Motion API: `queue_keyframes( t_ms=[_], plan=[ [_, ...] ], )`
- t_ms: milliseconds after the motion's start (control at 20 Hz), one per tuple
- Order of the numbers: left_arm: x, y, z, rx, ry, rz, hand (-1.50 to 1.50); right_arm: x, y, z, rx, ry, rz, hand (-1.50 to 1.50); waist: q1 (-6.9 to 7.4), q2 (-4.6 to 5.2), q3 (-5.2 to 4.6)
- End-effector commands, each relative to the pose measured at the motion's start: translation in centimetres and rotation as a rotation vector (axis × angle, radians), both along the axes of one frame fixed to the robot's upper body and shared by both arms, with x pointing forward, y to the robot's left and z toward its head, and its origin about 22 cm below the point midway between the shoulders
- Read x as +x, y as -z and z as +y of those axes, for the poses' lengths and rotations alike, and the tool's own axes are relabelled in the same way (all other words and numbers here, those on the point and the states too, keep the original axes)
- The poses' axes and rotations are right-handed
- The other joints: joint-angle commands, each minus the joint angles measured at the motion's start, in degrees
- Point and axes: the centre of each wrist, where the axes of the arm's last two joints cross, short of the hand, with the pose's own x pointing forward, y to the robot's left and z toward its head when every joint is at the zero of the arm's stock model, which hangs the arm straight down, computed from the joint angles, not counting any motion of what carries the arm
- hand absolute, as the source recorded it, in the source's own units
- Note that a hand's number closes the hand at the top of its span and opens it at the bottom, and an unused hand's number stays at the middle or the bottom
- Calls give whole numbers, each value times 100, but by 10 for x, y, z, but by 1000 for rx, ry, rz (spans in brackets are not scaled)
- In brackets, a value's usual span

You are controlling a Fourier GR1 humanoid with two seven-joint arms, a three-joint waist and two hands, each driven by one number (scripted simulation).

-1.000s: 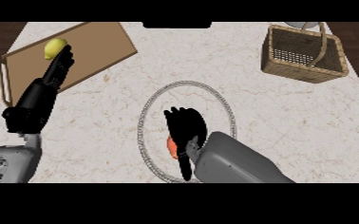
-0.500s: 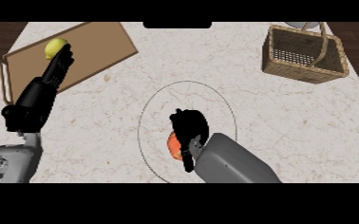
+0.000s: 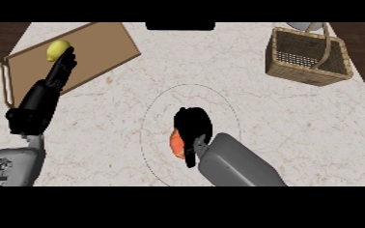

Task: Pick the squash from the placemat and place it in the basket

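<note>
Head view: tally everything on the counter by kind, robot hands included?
Produce: 2, orange squash and yellow fruit
Mats and boards: 2, round placemat and brown board
Baskets: 1, basket
Robot hands: 2, left robot hand and right robot hand
Total: 7

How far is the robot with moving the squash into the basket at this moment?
Done: the black right hand is on the orange squash on the round pale placemat, fingers curled round it. In hand: the grasp; the squash seems not yet lifted. Remaining: carrying it to the brown wicker basket at the upper right and releasing it there. The left hand rests open beside a yellow lemon.
</note>
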Motion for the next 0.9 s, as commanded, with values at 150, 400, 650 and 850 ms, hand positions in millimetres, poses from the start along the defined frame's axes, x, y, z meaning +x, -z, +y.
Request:
queue_keyframes(
  t_ms=[150,400,650,850],
  plan=[
    [10,-16,8,-1,5,-5,0,9,28,-1,-23,-68,-47,150,32,102,11],
    [-11,3,19,1,-82,8,0,65,-37,-212,-137,234,-256,150,-491,13,30],
    [-11,-2,24,1,-104,-8,0,75,-119,-351,-164,446,-449,150,-605,96,62],
    [-12,5,14,-13,-86,-5,0,61,-187,-422,24,527,-702,150,-460,136,73]
  ],
)
